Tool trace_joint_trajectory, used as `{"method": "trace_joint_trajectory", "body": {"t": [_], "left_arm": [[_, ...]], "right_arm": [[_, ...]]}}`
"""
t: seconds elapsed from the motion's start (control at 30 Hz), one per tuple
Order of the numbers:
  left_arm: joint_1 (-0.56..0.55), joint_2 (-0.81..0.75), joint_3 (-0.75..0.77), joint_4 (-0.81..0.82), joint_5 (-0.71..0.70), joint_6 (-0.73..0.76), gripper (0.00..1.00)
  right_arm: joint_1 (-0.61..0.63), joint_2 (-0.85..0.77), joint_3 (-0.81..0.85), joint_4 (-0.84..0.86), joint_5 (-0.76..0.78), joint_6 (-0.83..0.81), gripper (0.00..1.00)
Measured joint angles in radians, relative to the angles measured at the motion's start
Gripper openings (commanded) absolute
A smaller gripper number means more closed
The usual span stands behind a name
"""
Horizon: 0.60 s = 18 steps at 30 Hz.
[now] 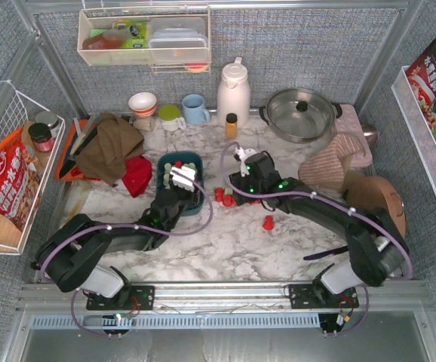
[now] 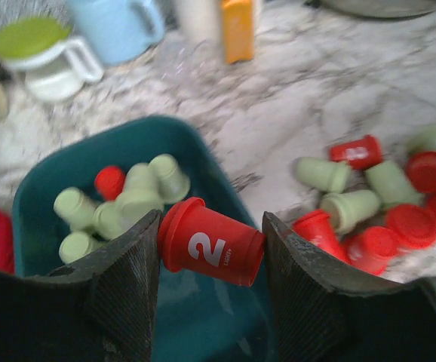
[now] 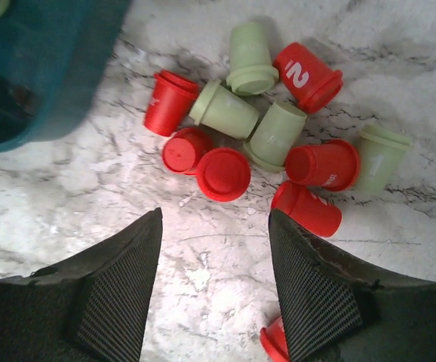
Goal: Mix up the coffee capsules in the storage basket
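The dark teal storage basket [image 1: 196, 161] lies left of centre and also shows in the left wrist view [image 2: 52, 170]. It holds several mint green capsules [image 2: 120, 204] and one red capsule [image 2: 110, 181]. My left gripper [image 1: 179, 167] hangs over the basket, shut on a red capsule [image 2: 210, 245] marked "2", pinched end to end. A loose pile of red and green capsules [image 3: 263, 128] lies on the table right of the basket [image 3: 44, 68]. My right gripper [image 1: 235, 183] is open and empty above the table, just short of the pile [image 2: 369, 204].
One red capsule [image 1: 267, 222] lies apart, nearer the front. Behind the basket stand an orange bottle [image 1: 231, 124], a blue mug [image 1: 195, 109] and a white jug [image 1: 233, 92]. A steel pot [image 1: 301, 113] and a mitt [image 1: 339, 162] are at right. Brown and red cloths [image 1: 109, 147] lie at left.
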Motion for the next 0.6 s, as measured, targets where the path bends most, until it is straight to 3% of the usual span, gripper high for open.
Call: {"method": "trace_joint_trajectory", "body": {"t": [0.17, 0.47, 0.6], "left_arm": [[0.077, 0.030, 0.049, -0.130, -0.037, -0.154, 0.61], [0.097, 0.088, 0.138, -0.265, -0.044, -0.286, 0.78], [0.097, 0.087, 0.160, -0.323, -0.071, -0.323, 0.81]], "right_arm": [[0.000, 0.136, 0.029, 0.009, 0.034, -0.034, 0.57], [0.000, 0.263, 0.054, 0.037, 0.051, -0.052, 0.55], [0.000, 0.285, 0.080, 0.058, 0.051, -0.059, 0.51]]}}
